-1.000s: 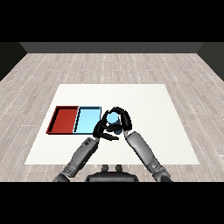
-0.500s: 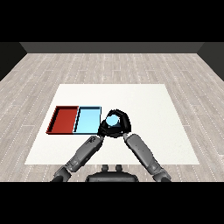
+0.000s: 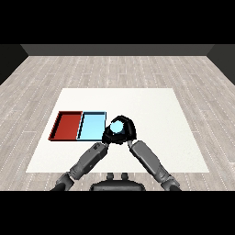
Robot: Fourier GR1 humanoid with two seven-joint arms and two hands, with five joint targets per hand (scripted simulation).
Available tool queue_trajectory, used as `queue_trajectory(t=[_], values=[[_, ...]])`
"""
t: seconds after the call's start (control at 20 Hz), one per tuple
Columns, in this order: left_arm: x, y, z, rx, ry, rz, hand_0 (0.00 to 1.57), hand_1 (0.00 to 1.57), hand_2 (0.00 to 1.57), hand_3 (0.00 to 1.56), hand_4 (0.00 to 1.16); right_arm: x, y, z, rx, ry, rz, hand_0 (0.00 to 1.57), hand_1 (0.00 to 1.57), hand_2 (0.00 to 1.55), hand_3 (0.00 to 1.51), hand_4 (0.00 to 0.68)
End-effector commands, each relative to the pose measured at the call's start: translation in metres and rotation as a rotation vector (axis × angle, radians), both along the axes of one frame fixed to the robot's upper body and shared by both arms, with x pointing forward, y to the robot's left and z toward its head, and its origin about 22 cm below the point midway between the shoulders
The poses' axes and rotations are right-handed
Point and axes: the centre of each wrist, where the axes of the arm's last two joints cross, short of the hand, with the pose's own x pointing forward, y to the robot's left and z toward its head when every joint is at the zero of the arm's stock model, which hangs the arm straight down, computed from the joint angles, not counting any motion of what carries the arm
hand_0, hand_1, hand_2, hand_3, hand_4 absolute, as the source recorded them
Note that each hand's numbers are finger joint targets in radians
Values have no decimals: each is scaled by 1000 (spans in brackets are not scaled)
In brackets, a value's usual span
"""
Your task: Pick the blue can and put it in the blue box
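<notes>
The blue can (image 3: 118, 125) sits enclosed by the right hand (image 3: 129, 130), whose fingers curl round it, just off the blue tray (image 3: 92, 126) at its 3 o'clock edge. The left hand (image 3: 108, 136) lies at the can's 7 o'clock; I cannot tell its fingers' state. The red tray (image 3: 67, 125) adjoins at 9 o'clock. Bare counter (image 3: 165, 119) spreads toward 3 o'clock.

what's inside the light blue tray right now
Nothing visible: the light blue tray shows a bare floor. The blue can, held in the right robot hand, is just beyond its right edge.
</notes>
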Motion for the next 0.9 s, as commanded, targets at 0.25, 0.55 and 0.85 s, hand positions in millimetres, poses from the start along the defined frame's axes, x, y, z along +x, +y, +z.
queue_trajectory(t=[0.25, 0.55, 0.85], values=[[8, -8, -6, -27, -80, 44, 1571, 1571, 1571, 1506, 1072, 5, 1, 7, 44, 33, 35, 1414, 1414, 1438, 1390, 588], [7, -4, -6, -46, -134, 70, 1571, 1571, 1571, 1535, 1122, 0, -2, 1, -38, 41, 85, 0, 0, 0, 0, 0], [5, -2, -9, -52, -132, 74, 1571, 1571, 1571, 1528, 1133, 8, -16, 0, -42, 53, 75, 0, 0, 0, 0, 0]])
